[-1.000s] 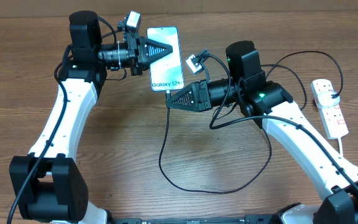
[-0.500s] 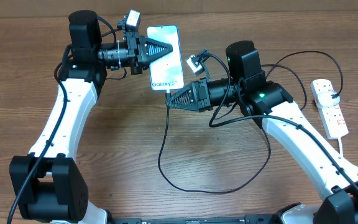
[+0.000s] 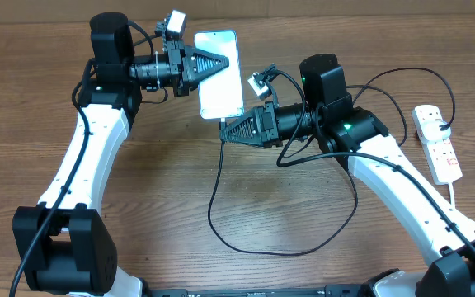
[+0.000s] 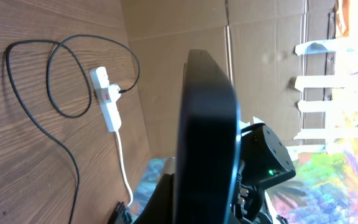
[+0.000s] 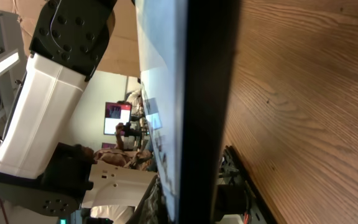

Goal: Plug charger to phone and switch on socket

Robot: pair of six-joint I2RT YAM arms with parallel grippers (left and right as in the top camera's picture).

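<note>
My left gripper (image 3: 223, 65) is shut on the phone (image 3: 221, 82) and holds it above the table, its pale screen facing up. In the left wrist view the phone (image 4: 207, 124) shows edge-on as a dark slab. At the phone's lower edge my right gripper (image 3: 225, 131) is shut on the charger's plug tip. From there the charger (image 3: 216, 206) cable loops down across the table and back toward the socket (image 3: 437, 144) at the far right. The right wrist view is crossed in the middle by the phone (image 5: 201, 106), edge-on. The socket (image 4: 107, 99) shows small red switches.
A white cord (image 4: 124, 171) runs from the socket toward the table's edge. The charger (image 4: 61, 81) cable lies in loose loops on the wooden table (image 3: 155, 206) between the arms. Cardboard walls stand behind the table.
The phone has tilted and risen slightly in the left gripper, and its screen text no longer shows. The cable loop below has shifted a little. Both grippers stay shut.
</note>
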